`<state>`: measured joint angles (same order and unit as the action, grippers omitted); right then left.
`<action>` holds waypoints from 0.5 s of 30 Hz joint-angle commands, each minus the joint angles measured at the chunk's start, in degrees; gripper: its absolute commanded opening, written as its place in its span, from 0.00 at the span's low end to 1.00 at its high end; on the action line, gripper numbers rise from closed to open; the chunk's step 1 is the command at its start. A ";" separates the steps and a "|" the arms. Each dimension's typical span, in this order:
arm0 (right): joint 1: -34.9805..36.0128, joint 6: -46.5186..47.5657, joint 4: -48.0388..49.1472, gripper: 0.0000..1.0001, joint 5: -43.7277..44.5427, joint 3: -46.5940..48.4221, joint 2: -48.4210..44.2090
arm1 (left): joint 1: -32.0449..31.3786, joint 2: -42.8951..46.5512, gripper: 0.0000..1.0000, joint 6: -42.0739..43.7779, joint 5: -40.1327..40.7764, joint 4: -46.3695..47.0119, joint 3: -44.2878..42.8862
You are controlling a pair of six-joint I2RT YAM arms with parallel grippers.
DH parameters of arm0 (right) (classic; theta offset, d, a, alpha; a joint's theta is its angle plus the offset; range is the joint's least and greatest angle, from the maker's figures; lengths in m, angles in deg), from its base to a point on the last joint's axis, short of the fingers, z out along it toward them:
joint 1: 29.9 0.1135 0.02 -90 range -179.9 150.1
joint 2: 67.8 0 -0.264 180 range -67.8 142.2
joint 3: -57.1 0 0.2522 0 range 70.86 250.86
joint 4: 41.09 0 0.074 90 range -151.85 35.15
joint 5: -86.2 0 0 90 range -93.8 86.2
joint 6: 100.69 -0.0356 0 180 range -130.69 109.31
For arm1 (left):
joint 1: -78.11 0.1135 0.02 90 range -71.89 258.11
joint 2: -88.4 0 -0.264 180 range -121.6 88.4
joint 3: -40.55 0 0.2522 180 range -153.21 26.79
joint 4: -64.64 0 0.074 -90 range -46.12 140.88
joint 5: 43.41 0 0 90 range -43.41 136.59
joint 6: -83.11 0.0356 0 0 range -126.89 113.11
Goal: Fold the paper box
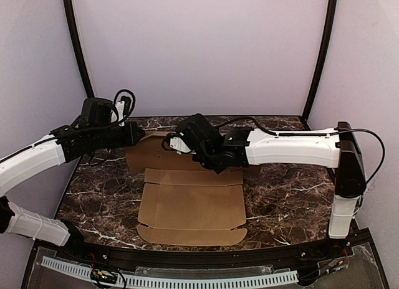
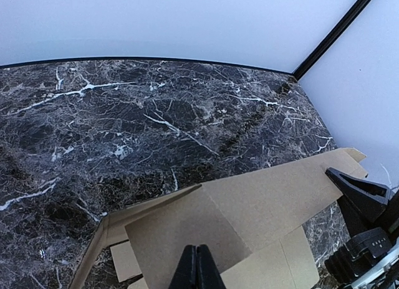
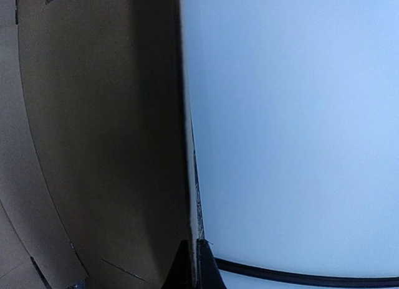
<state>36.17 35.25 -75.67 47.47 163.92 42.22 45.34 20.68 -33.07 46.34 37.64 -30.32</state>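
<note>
The paper box (image 1: 193, 205) is a flat brown die-cut sheet on the marble table, its near part lying flat. Its far panel (image 1: 153, 155) is raised off the table. My right gripper (image 1: 176, 141) is shut on the edge of that raised panel; in the right wrist view the sheet (image 3: 93, 146) runs edge-on between the fingertips of the gripper (image 3: 196, 261). My left gripper (image 1: 142, 137) is at the panel's left end. In the left wrist view its gripper (image 2: 198, 264) is shut, tips against the face of a flap (image 2: 187, 233), nothing between them.
The dark marble table (image 1: 293, 195) extends to the right of the sheet and behind it (image 2: 124, 127). Pale walls and black frame posts (image 1: 318, 52) close in the back and sides. The right arm's black finger (image 2: 358, 186) shows at the cardboard's far end.
</note>
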 commanded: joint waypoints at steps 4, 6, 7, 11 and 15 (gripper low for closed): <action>0.85 -4.06 3.50 0.00 -0.61 -0.51 0.15 | -0.18 -1.83 0.01 -1.06 0.51 3.50 2.42; 0.97 -4.78 3.50 0.00 -0.87 -0.51 0.38 | -0.18 -2.76 0.01 -1.37 -1.12 4.59 2.85; 1.06 -5.10 3.50 0.00 -0.94 -0.51 0.44 | -0.18 -3.02 0.01 -1.74 -1.94 4.87 2.95; 1.21 -6.52 3.52 0.00 -1.42 -0.46 0.93 | -0.18 -4.93 0.01 -3.06 -4.05 6.54 3.62; 1.51 -8.37 3.50 0.00 -1.84 -0.59 1.24 | -0.18 -6.67 0.01 -4.36 -6.70 9.19 4.08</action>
<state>36.65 31.09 -74.97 46.81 163.90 42.24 45.34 14.86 -35.58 43.30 43.57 -27.65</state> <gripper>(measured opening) 0.005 0.007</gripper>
